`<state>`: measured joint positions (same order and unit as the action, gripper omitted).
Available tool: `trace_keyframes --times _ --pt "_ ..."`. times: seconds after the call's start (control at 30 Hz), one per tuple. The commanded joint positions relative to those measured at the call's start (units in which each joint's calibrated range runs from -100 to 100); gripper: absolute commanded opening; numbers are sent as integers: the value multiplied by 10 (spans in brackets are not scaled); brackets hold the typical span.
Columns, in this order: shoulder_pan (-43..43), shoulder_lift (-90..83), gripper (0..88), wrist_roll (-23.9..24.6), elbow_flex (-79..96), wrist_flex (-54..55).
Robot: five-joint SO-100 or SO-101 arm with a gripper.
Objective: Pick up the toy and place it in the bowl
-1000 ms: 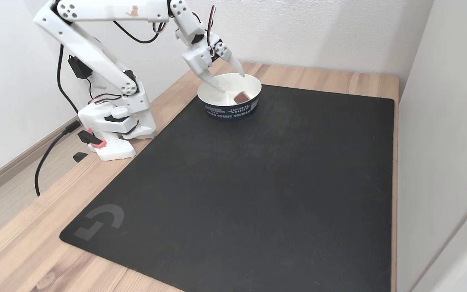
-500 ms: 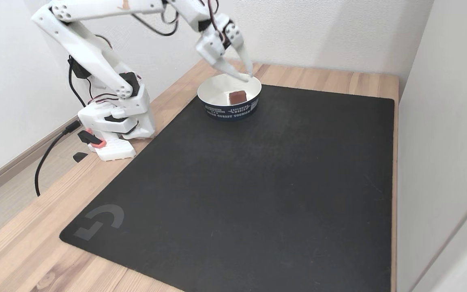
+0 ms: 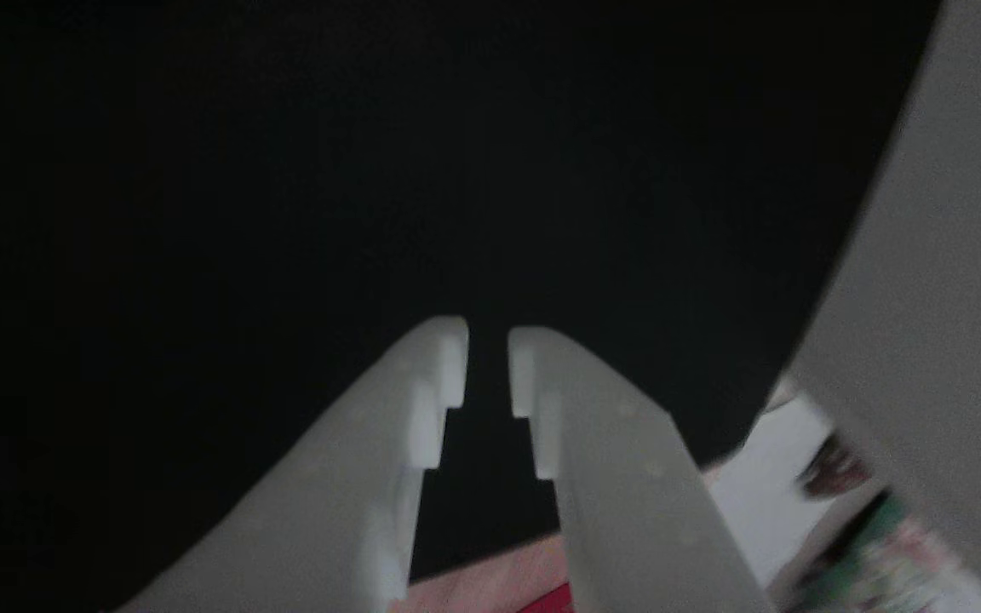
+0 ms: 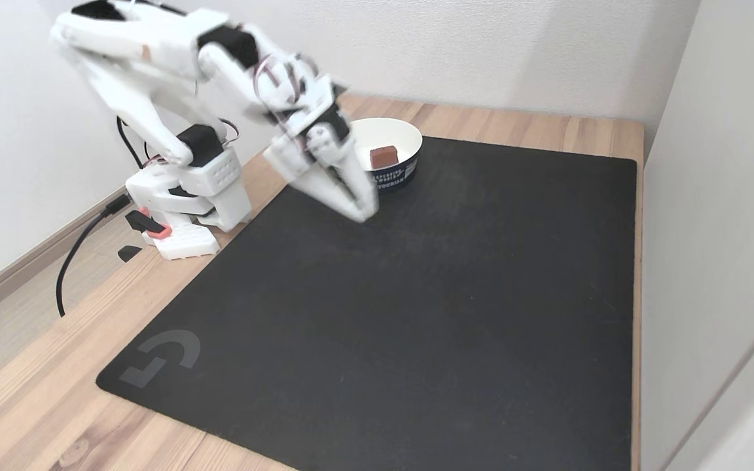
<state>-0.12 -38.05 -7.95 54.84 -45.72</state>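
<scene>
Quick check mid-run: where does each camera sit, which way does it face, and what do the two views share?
Other view: rides behind the gripper, looking along its fingers at the black mat.
Fixed view: raised at the table's front, facing the wall; shows the arm, bowl and toy.
Shared: gripper, mat.

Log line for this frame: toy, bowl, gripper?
toy: in bowl | gripper: nearly closed, empty, over black mat | place: done
</scene>
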Motion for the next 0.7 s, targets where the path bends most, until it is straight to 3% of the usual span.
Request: trace_keyframes --times 0.0,0.2,0.3,0.67 --pt "3 -133 22 1 151 30" --pt "7 -294 22 1 306 17" --pt "11 -367 22 2 346 -44" --pt "7 -512 22 2 384 -150"
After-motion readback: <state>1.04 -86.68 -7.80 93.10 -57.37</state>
